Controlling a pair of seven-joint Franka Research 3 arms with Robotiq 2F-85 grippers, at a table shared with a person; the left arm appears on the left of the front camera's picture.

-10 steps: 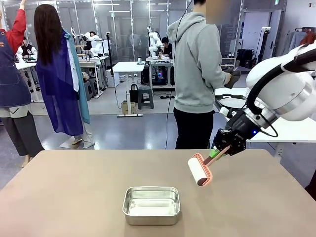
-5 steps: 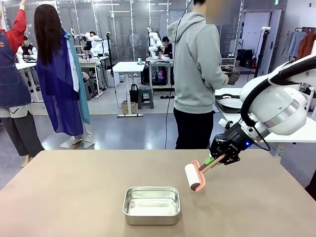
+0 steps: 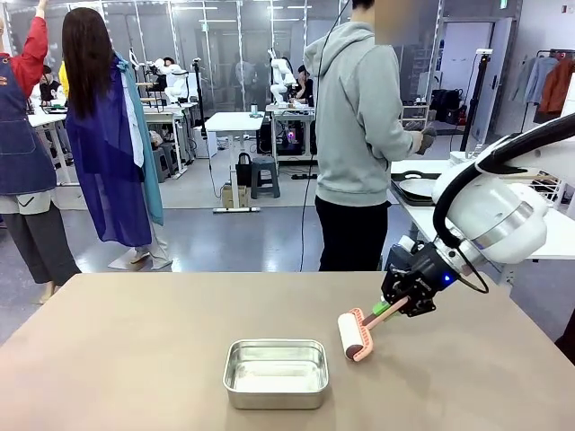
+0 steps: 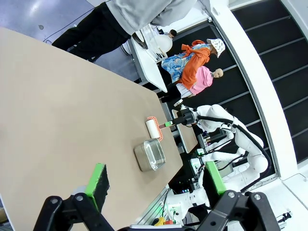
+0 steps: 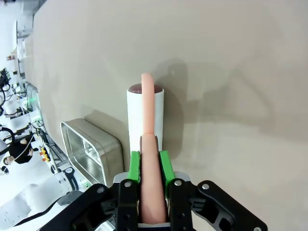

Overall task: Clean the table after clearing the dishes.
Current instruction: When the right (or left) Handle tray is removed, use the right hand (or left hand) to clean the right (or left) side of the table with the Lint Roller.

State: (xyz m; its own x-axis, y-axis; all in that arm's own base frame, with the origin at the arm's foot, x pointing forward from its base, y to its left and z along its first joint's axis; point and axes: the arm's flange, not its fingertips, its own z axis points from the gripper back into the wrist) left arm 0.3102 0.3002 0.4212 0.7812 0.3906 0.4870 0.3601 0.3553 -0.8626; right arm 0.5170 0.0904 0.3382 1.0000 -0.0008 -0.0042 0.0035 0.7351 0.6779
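Right pincer [image 3: 384, 308]: clamped tight on the pink handle of a lint roller [image 3: 352, 336]. In the right wrist view the green pads [image 5: 135, 166] press the handle from both sides. The handle slopes down from the pincer toward the robot's left, and the white roll sits low at the surface [image 3: 135, 341]. I cannot tell whether it touches.

Roller position: right half of the surface, just beside the far right corner of the steel pan [image 3: 275, 373] and apart from it.

Pan: upright, near the robot-side edge, about midway along it.

Left pincer [image 4: 156, 180]: jaws spread wide, nothing between them, held high off the surface.

Dishes: a white plate [image 3: 420, 187] on a dark tray [image 3: 397, 186] lies on the smaller white table beyond the far right corner. A person in a grey hoodie [image 3: 358, 108] stands next to it.
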